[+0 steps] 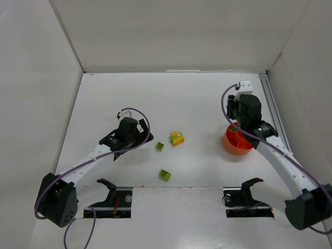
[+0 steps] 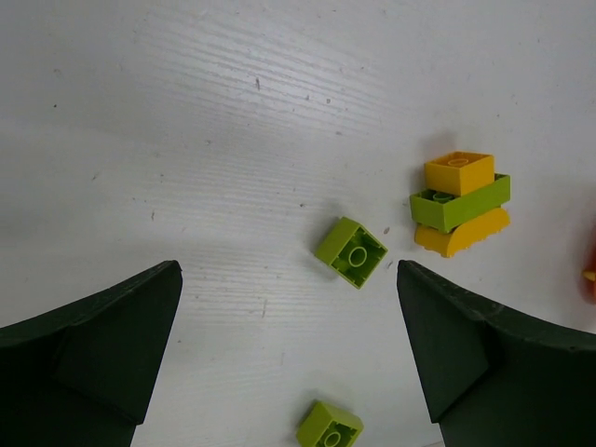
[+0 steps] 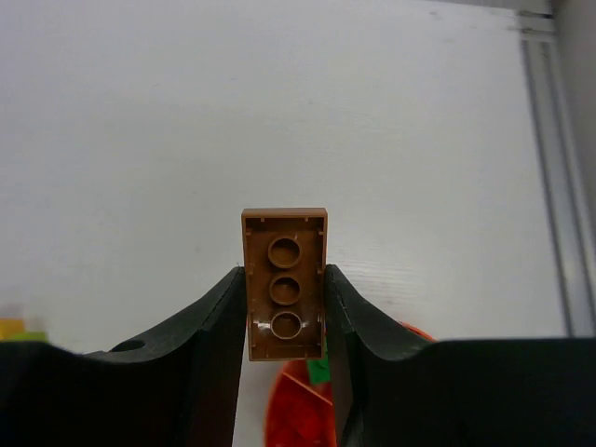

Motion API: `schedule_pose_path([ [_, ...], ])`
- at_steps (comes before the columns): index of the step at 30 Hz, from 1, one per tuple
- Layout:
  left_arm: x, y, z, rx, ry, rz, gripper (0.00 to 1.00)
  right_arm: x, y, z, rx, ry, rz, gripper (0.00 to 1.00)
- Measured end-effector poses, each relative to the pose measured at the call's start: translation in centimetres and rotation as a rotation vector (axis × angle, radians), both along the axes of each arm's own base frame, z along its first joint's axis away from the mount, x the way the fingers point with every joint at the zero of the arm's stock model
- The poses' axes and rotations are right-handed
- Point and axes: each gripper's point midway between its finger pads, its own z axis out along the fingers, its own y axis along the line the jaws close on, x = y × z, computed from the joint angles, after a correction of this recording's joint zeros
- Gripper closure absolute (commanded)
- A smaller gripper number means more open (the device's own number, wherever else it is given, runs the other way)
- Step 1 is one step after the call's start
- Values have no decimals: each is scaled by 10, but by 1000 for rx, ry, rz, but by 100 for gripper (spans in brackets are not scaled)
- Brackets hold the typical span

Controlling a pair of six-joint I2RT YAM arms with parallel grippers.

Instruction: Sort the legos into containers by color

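My right gripper [image 3: 285,284] is shut on a brown lego [image 3: 285,282], underside towards the camera, held above the far rim of the orange bowl [image 1: 238,144]. The bowl [image 3: 303,410] shows below it with red and a dark green piece inside. My left gripper [image 2: 289,279] is open and empty, low over the table. A lime green lego [image 2: 352,251] lies between its fingers, a little ahead. Another lime green lego [image 2: 330,428] lies nearer. A stack of yellow and lime legos [image 2: 461,202] lies ahead right. In the top view these are at the table's middle [image 1: 160,147], [image 1: 165,174], [image 1: 177,138].
White walls enclose the table on the left, back and right. A metal rail [image 1: 272,109] runs along the right wall beside the right arm. Two black stands [image 1: 110,188] [image 1: 248,189] sit at the near edge by the arm bases.
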Motion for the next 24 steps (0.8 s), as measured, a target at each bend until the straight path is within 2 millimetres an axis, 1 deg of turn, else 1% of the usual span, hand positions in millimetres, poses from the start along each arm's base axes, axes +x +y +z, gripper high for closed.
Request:
schedule_pose_path([
  [2,2,-3,-2,2,4,-15,0,-11,-36,14,4,-58,-106,79],
  [3,3,-4,-2,2,3,-21,0,-18,-53,15,3,-68,-157,79],
  [5,6,-6,-1,2,3,-29,0,-29,-83,9,-5,-55,-254,79],
  [7,9,-9,1,1,-3,-38,0,-37,-111,-2,-13,-25,-347,79],
  [8,11,-10,2,0,-7,-42,0,-40,-124,-8,-17,-5,-391,79],
  [10,13,-12,4,-5,-14,-47,0,-46,-142,-20,-22,40,-458,79],
  [13,15,-14,7,-11,-25,-53,0,-49,-156,-36,-37,98,-520,77],
  [16,16,-15,8,-14,-29,-55,0,-51,-161,-48,-46,141,-552,76],
  [21,16,-16,9,-15,-30,-57,0,-53,-166,-57,-49,168,-598,76],
  [24,16,-16,9,-16,-30,-57,0,-56,-167,-63,-51,184,-613,72],
])
